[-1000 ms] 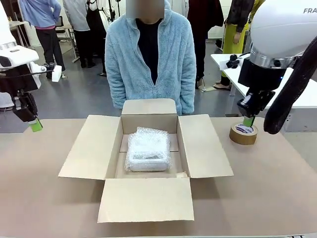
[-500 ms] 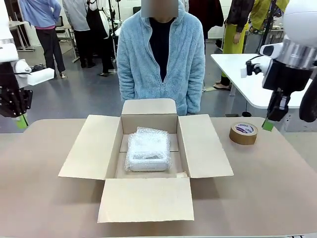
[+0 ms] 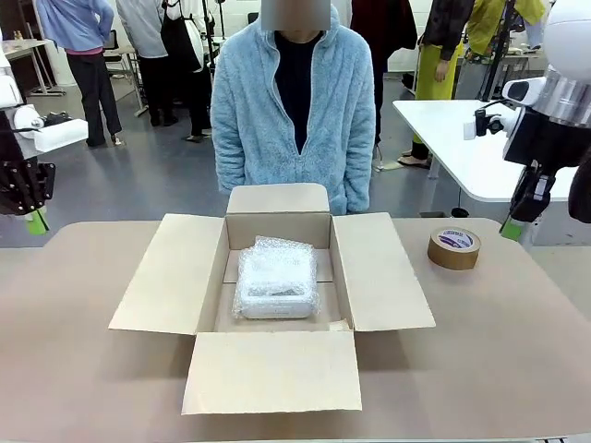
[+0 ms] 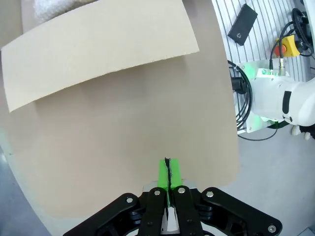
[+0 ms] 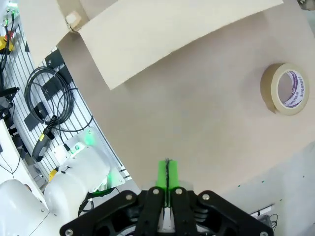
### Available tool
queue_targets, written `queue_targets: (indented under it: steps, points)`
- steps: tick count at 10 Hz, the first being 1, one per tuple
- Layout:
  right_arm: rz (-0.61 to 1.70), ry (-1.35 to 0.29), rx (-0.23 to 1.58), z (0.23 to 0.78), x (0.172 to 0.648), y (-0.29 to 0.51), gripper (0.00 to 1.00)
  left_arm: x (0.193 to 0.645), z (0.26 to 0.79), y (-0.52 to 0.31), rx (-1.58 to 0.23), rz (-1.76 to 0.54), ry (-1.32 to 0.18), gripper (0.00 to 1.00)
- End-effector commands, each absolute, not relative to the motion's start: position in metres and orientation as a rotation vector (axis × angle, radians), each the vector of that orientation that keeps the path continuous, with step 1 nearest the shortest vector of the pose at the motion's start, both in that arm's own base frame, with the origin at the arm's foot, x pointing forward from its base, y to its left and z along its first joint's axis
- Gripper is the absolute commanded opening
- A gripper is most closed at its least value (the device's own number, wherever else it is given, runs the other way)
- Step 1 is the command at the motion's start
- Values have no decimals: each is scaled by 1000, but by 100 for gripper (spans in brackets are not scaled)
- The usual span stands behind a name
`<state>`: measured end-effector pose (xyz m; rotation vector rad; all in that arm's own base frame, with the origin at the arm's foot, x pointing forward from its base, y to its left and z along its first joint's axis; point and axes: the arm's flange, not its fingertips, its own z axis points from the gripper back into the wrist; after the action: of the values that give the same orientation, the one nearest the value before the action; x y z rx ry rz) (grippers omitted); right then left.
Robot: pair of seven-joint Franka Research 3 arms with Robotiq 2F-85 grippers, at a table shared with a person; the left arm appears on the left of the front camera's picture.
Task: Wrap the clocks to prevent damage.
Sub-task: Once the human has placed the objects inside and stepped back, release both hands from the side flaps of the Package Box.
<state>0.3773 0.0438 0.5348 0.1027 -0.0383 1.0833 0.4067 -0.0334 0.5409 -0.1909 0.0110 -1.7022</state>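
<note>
Whereas one second ago the right gripper (image 3: 511, 229) is recorded directly above the brown, ring-shaped roll of packing tape (image 3: 454, 247), it is now positioned out at the right edge of the tan table (image 3: 499, 360), apart from the roll. The left gripper (image 3: 37, 222) is likewise withdrawn to the far left edge. On both grippers the green pads are pressed together with nothing between them, as is confirmed in each wrist view. The clocks (image 3: 275, 279), a whitish, flat rectangular bundle in clear bubble wrap, are found unmoved, laid flat on the floor of the open brown cardboard box (image 3: 171, 272), whose four flaps are folded outward. A person in a pale blue fleece jacket (image 3: 294, 111) is stationed behind the box. Wrapping is judged complete; the withdrawal is taken as a handover or pause, with closing and taping not yet begun.
</note>
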Motion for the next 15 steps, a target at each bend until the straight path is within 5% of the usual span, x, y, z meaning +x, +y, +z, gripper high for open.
queue_targets:
  steps: [1,5,10,15]
  points:
    - [1197,-200,265,531,387,24,1,426,533,-9,-434,-1823,-216,1]
    - [1111,-508,685,487,399,-68,1,449,475,56,-778,-1733,-558,1]
    - [981,-577,687,426,405,-109,1,449,423,111,-799,-1336,-686,1]
    - [1134,-614,707,407,411,-125,1,441,418,126,-745,-1265,-681,1]
